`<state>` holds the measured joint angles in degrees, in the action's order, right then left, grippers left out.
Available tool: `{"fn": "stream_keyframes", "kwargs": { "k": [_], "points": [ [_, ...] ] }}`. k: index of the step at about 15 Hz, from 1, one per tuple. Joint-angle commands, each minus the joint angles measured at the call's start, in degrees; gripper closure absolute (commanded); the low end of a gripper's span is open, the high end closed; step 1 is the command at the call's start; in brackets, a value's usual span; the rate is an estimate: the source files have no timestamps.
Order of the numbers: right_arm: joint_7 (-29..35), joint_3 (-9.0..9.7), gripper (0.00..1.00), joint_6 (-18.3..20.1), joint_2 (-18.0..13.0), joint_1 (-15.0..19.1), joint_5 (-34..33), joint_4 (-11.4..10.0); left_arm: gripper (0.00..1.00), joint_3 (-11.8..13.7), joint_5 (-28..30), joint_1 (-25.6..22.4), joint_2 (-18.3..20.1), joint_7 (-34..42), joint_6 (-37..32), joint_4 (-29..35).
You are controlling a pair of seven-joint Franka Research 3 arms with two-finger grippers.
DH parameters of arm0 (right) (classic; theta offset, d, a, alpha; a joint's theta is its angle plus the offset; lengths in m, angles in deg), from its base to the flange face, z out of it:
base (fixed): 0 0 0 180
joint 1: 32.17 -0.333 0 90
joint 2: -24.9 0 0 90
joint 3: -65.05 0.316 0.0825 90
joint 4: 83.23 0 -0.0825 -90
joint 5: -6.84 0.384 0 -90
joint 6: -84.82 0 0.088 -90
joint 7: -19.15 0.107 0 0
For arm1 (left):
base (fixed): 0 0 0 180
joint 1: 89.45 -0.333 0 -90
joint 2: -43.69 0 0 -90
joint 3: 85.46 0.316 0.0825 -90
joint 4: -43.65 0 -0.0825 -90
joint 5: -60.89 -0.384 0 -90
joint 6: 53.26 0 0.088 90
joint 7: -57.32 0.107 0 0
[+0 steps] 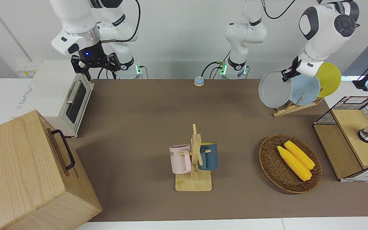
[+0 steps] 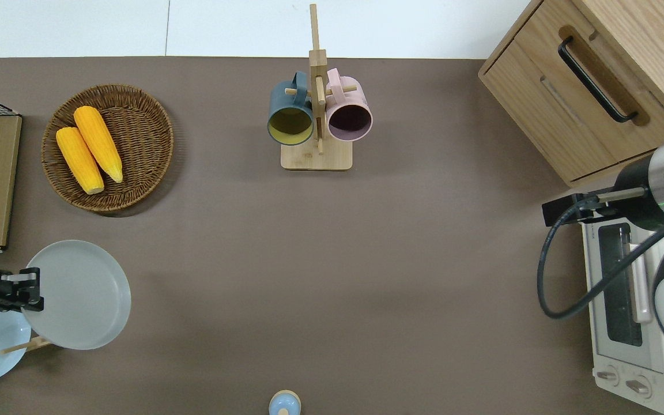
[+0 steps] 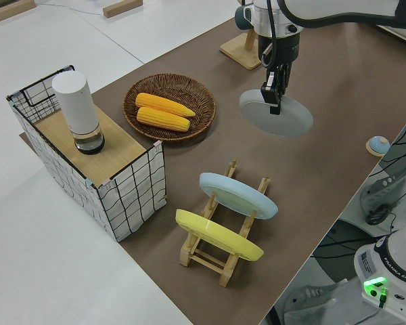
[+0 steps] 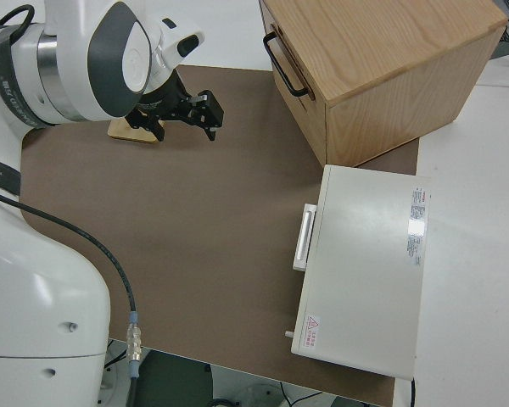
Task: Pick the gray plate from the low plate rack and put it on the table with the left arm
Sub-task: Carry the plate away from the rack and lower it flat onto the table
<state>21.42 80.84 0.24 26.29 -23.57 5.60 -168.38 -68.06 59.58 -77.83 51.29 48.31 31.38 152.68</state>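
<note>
My left gripper is shut on the rim of the gray plate. The plate hangs tilted in the air, lifted clear of the low plate rack. From overhead it is over the table, just beside the rack toward the table's middle. A light-blue plate and a yellow plate still stand in the rack. My right gripper is parked and open.
A wicker basket with two corn cobs lies farther from the robots than the rack. A mug stand with two mugs is mid-table. A wire basket stands at the left arm's end; a toaster oven and wooden cabinet at the right arm's end.
</note>
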Motion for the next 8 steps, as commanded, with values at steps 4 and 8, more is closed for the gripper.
{"fn": "stream_keyframes", "kwargs": {
  "k": [4, 8],
  "points": [
    [0.7, 1.0, 0.017, 0.8, -0.1, 1.1, -0.1, 0.5, 1.0, -4.7, 9.0, 0.4, -1.3, 0.0, 4.4, 4.7],
    [0.7, 1.0, 0.017, 0.7, -0.2, 1.1, -0.1, 0.5, 1.0, -6.7, 9.0, 0.4, -3.5, -0.3, 8.2, 6.6]
  ]
}}
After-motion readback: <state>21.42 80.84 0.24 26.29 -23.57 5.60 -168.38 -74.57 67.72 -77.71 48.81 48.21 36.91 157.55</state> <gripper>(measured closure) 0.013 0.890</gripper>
